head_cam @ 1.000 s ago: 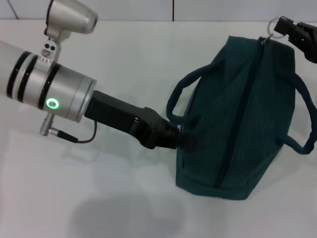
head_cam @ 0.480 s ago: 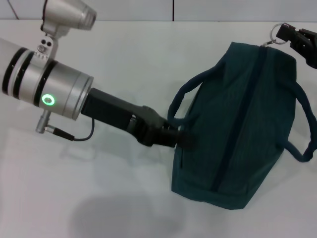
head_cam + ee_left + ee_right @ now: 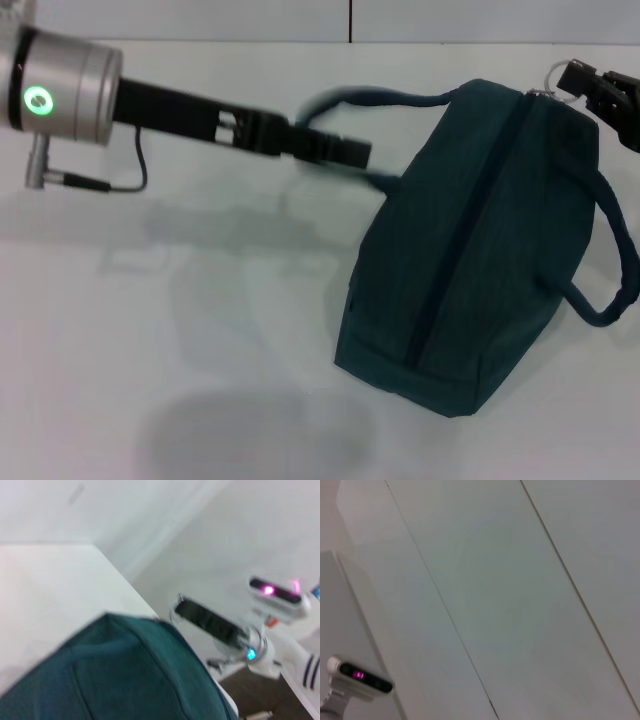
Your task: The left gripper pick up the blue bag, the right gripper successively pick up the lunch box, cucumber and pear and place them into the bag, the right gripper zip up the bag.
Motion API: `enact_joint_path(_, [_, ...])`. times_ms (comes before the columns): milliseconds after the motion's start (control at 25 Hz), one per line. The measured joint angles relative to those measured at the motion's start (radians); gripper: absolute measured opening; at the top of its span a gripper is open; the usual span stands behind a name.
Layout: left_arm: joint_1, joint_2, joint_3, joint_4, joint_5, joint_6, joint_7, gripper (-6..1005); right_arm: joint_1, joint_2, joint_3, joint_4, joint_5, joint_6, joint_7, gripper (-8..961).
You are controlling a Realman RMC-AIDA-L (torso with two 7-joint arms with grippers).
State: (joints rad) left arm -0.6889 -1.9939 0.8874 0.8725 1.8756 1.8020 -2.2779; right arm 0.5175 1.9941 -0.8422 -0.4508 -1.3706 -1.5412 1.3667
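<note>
Blue bag (image 3: 470,250): we see it standing upright on the white table (image 3: 200,330), right of centre in the head view, zipper seam running closed along its length, so the lunch box, cucumber and pear (none visible anywhere) are presumably inside.

Zipper ring (image 3: 556,82): it sits at the bag's far right end, touching the tip of the right gripper (image 3: 590,85).

Right gripper: its fingers look pinched together on the ring, at the right edge of the head view; the left wrist view also shows it at the bag's end.

Near handle (image 3: 375,98): one loop rises from the bag toward the left, and the left gripper (image 3: 345,152) is right at it.

Left gripper: it reaches in from the left, fingertips at that loop. We cannot tell whether they are apart or clamped (the area is smeared by motion).

Step in hand: we judge the zip to be at or near its end stop.

Doing it well: we would keep the ring's pull in line with the seam, hold the bag taut at the opposite side, and let go only once the slider is seated.
</note>
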Motion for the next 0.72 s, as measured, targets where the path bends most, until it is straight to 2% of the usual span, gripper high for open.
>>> enact_joint_path(160, [-0.038, 0.006, -0.009, 0.012, 0.009, -0.011, -0.077, 447, -0.005, 0.000, 0.000, 0.000, -0.001, -0.009, 0.000, 41])
enact_joint_path(440, [-0.088, 0.005, 0.005, 0.065, 0.074, -0.031, -0.165, 450, -0.007, 0.002, 0.000, 0.000, -0.002, -0.021, -0.006, 42])
enact_joint_path(640, [-0.162, -0.034, 0.019, 0.057, 0.249, -0.066, -0.225, 452, -0.008, 0.003, 0.000, 0.000, -0.006, -0.030, -0.010, 42])
enact_joint_path(720, [-0.189, -0.042, 0.021, 0.046, 0.297, -0.075, -0.239, 452, -0.009, 0.003, 0.000, 0.000, -0.007, -0.034, -0.011, 43])
